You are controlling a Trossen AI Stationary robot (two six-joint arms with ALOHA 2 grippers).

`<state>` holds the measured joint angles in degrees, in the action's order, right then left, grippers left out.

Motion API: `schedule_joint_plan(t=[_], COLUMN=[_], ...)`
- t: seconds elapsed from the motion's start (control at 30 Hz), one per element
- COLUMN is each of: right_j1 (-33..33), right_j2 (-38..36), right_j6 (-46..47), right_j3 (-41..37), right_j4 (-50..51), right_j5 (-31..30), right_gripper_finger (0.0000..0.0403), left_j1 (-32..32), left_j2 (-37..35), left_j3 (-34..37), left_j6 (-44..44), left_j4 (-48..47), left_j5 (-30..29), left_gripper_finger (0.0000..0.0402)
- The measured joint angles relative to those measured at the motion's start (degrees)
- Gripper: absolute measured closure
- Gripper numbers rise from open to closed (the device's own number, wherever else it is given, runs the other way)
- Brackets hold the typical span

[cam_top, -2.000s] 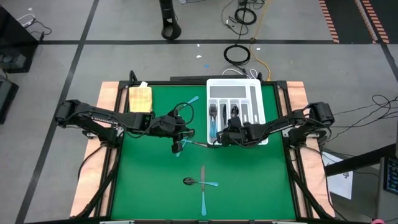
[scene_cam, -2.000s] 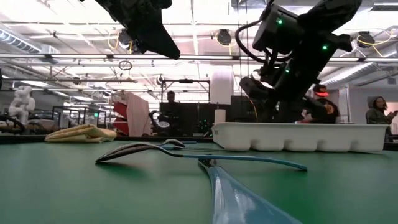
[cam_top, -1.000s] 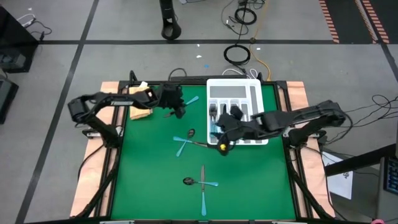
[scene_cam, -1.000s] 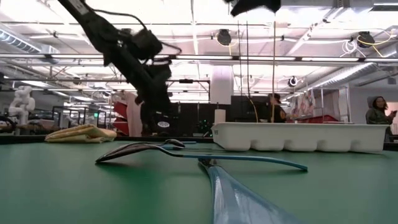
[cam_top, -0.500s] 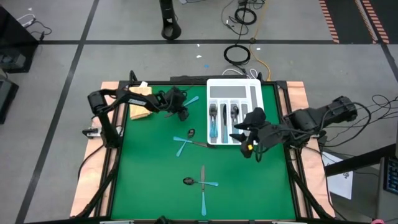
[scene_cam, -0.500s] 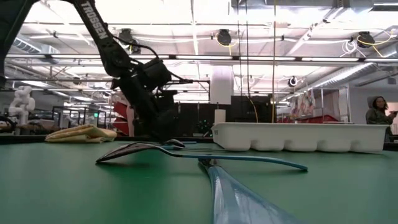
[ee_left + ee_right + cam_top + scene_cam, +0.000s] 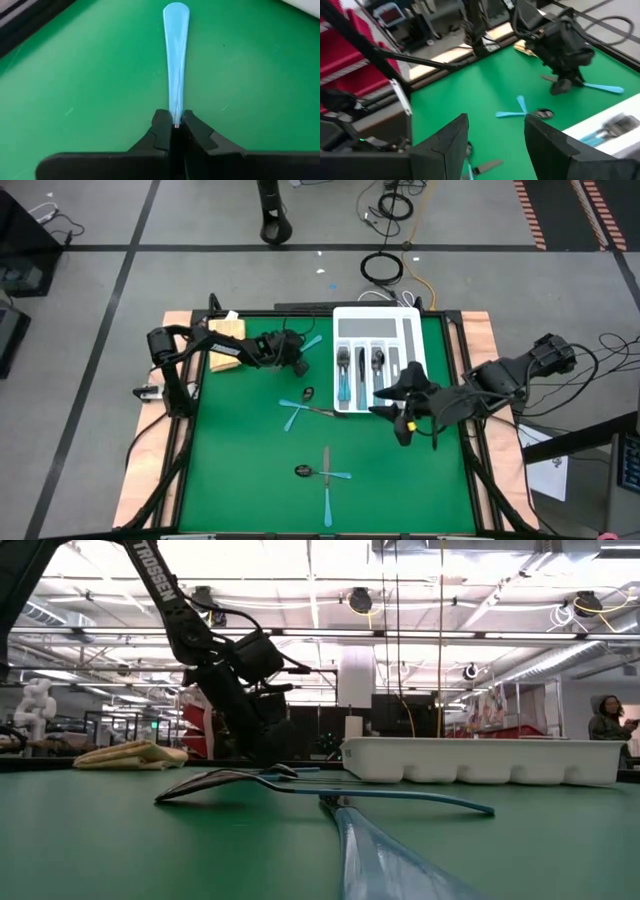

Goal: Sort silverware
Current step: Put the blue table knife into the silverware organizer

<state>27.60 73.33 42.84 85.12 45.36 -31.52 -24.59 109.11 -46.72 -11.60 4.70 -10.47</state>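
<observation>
1. As seen from above, the left gripper [image 7: 297, 365] is placed low over the green tabletop [image 7: 240, 460], just left of the white tray [image 7: 378, 327], and a light-blue-handled utensil [image 7: 311, 341] is seen sticking out from it toward the tray. The right gripper [image 7: 403, 425] is held over the tabletop just below the tray's near right corner. Several blue-handled pieces [image 7: 344, 385] are laid in the tray's slots. Two crossed utensils [image 7: 296, 412] are found near the middle of the tabletop, and a spoon and knife [image 7: 326, 476] are crossed nearer the front edge. A folded yellow cloth [image 7: 225, 340] is set at the far left corner.

2. From tabletop height, the left arm [image 7: 225, 660] is seen reaching down behind the crossed spoon [image 7: 215, 783] and knife handle [image 7: 380, 860] in the foreground. The tray [image 7: 480, 760] is seen on the right and the cloth [image 7: 130, 754] on the left. A person [image 7: 607, 720] is visible in the room at far right.

3. Through the left wrist camera, the jaws are shown pressed together, pinching the narrow end of the blue handle [image 7: 175, 55], which is pointed straight away over the green surface.

4. Through the right wrist camera, the right fingers [image 7: 447, 145] are shown spread apart with nothing between them; beyond them the left gripper [image 7: 565, 82], the handle it grips [image 7: 602, 88] and the crossed utensils [image 7: 520, 111] are seen.
</observation>
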Motion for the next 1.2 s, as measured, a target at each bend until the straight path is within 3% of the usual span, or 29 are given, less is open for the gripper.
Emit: schedule_joint_plan(t=[0.27,0.33,0.6,0.73,0.83,0.9,1.0,1.07,1.2], right_j1=[0.64,0.65,-0.26,-7.94,-16.54,-22.01,-29.21,-33.24,-38.38], right_j2=[0.05,0.09,0.19,2.79,7.11,10.31,15.32,18.86,26.61], right_j6=[-2.12,-2.77,-10.03,-20.71,-31.72,-39.11,-46.71,-50.13,-59.31], right_j3=[0.0,-0.01,0.0,0.0,0.0,-0.02,-0.02,-0.02,-0.02], right_j4=[0.5,1.93,7.01,8.03,1.53,-4.06,-12.29,-16.77,-21.75], right_j5=[-1.16,-3.49,-13.3,-14.13,-5.7,3.43,20.74,29.09,33.29], right_gripper_finger=[0.0222,0.0222,0.0222,0.0222,0.0222,0.0222,0.0222,0.0222,0.0222], left_j1=[1.0,1.11,2.97,5.5,6.69,6.84,6.57,6.57,6.56], left_j2=[-6.88,-9.45,-17.9,-21.4,-23.79,-26.02,-30.01,-32.84,-38.11], left_j3=[0.46,0.26,0.38,0.31,0.31,0.31,1.18,2.0,3.28], left_j6=[-1.62,-1.71,0.84,4.66,3.71,1.9,1.34,0.31,-1.54], left_j4=[-5.47,-8.19,-17.04,-18.67,-23.32,-26.92,-28.87,-30.14,-31.38], left_j5=[8.23,9.81,7.98,7.76,4.01,0.98,0.76,0.09,-1.4], left_gripper_finger=[0.0379,0.0398,0.04,0.04,0.04,0.04,0.04,0.04,0.04])
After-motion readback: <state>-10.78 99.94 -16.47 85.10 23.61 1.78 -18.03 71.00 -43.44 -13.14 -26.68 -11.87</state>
